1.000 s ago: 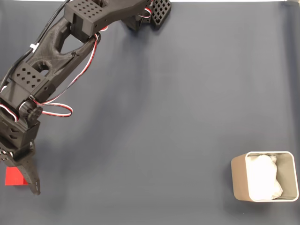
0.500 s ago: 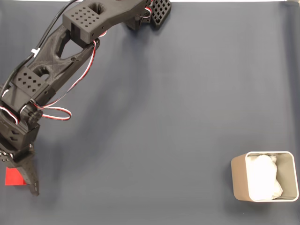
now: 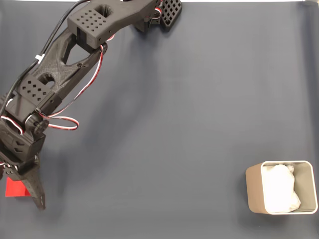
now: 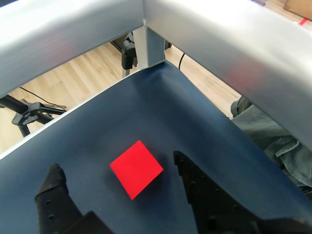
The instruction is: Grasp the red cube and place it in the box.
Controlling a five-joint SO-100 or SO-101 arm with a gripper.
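In the fixed view the red cube (image 3: 13, 188) lies on the dark mat at the far left edge, partly covered by my gripper (image 3: 22, 193). In the wrist view the red cube (image 4: 136, 168) rests flat on the mat between my two black fingers, closer to the right one. The gripper (image 4: 116, 165) is open around it, and neither finger clearly touches it. The beige box (image 3: 253, 191) with white wadding inside stands at the lower right of the fixed view, far from the cube.
A dark blue mat (image 3: 174, 124) covers the table. The arm's base (image 3: 157, 15) sits at the top edge. In the wrist view, aluminium frame rails (image 4: 234, 44) and a post (image 4: 148, 46) stand at the table corner just beyond the cube.
The arm has shifted slightly and the visible finger has moved a little to the right and down beside the cube. Cube and box have not moved.
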